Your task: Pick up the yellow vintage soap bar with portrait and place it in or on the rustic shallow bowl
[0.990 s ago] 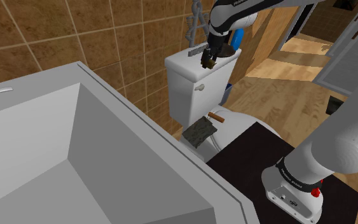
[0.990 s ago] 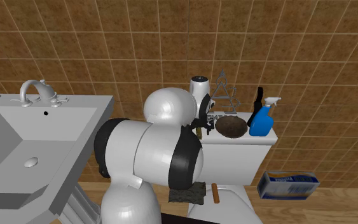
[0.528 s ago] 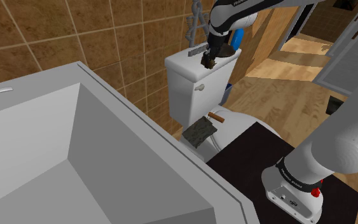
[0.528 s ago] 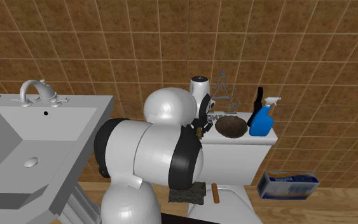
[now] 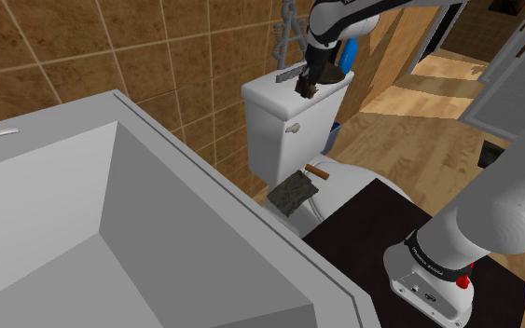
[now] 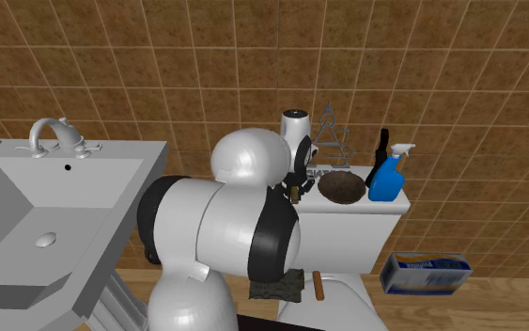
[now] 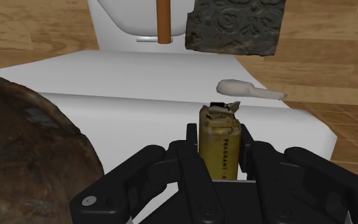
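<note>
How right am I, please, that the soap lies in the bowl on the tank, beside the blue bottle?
Not quite: the wrist view shows the soap clasped in the gripper, beside the bowl, not in it. The bowl does stand on the tank beside the blue bottle.

Yellow soap bar point(image 7: 219, 151) with dark lettering; mottled dark-brown bowl point(image 7: 25, 159); blue spray bottle point(image 6: 385, 181); brown-tiled wall point(image 6: 159, 56)
</note>
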Robot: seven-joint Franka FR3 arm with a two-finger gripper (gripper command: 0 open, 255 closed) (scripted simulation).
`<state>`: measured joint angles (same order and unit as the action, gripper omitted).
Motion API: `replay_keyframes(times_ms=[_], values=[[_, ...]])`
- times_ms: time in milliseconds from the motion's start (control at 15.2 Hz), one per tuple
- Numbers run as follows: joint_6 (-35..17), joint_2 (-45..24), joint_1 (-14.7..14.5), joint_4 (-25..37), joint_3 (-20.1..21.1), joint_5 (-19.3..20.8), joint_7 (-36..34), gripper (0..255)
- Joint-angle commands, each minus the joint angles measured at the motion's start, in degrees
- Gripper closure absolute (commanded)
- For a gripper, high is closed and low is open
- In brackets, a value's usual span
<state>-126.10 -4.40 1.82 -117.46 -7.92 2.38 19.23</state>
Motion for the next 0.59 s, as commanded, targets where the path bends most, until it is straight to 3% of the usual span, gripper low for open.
replay_keyframes(times_ms=[0,528], values=[[1.55,0.58,-0.03,0.98,0.01,0.05,-0.01,255],[7.43,2.54,-0.10,4.92,0.05,0.22,0.05,255]])
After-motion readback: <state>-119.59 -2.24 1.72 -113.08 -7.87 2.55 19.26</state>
